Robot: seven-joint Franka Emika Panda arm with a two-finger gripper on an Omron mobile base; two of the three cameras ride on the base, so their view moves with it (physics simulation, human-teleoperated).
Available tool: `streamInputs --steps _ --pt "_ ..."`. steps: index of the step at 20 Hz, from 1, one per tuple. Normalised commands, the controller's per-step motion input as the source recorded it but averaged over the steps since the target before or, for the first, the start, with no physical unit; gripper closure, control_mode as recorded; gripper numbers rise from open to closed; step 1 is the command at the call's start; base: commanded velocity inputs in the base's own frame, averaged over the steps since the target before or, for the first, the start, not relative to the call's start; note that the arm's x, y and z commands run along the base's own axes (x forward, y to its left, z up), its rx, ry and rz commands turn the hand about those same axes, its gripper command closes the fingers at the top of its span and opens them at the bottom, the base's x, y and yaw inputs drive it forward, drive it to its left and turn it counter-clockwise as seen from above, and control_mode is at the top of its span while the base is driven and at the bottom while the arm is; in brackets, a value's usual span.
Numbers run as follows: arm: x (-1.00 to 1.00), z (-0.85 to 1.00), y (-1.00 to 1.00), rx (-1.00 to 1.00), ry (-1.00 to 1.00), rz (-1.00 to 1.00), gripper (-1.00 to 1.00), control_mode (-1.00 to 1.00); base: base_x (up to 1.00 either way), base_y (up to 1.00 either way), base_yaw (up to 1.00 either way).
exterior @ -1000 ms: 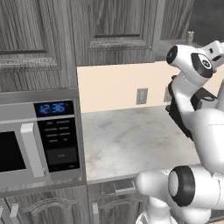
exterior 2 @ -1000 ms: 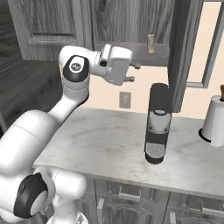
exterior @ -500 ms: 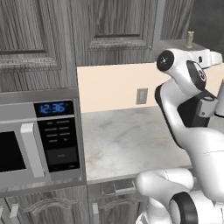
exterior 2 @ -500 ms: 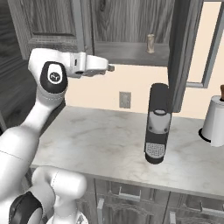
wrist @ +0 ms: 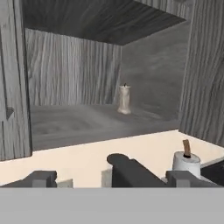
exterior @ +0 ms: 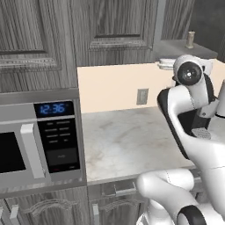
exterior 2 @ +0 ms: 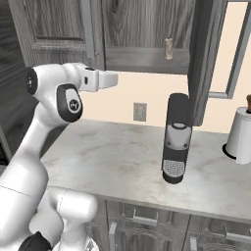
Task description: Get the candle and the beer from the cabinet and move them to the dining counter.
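The candle, a short greyish-tan cylinder, stands upright on the grey shelf of the open cabinet. It also shows on that shelf in the right base view and in the left base view. My gripper faces into the cabinet from some way back, open, with nothing between its dark fingertips. The white hand hangs to the left of the shelf and below it, well short of the candle. The cabinet door stands swung open. The beer and the dining counter are out of view.
A black coffee machine stands on the marble wall counter under the cabinet. A white paper-towel roll is at the far right. A microwave sits at the left. A wall socket is on the backsplash.
The arm has swung left and back, so the hand is farther from the cabinet opening. The candle has not moved. The gripper stays open.
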Motion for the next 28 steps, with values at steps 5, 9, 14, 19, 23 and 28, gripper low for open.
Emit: streamInputs --steps 5,9,14,19,23,28 --pt "0.2 0.18 0.43 0.22 -0.25 0.38 -1.0 -1.0 0.0 0.0 0.0" --pt "0.25 0.24 0.42 0.21 -0.18 0.36 -1.0 -1.0 0.0 0.0 0.0" --pt "0.12 0.46 0.31 0.1 -0.19 0.3 -1.0 -1.0 0.0 0.0 0.0" --pt "0.0 0.56 0.15 0.0 -0.2 0.19 -1.0 -1.0 0.0 0.0 0.0" --pt "-0.05 0.28 0.0 -0.11 -0.1 0.02 -1.0 -1.0 0.0 0.0 0.0" --pt "-0.05 0.04 -0.08 -0.09 -0.01 -0.08 -1.0 -1.0 0.0 0.0 0.0"
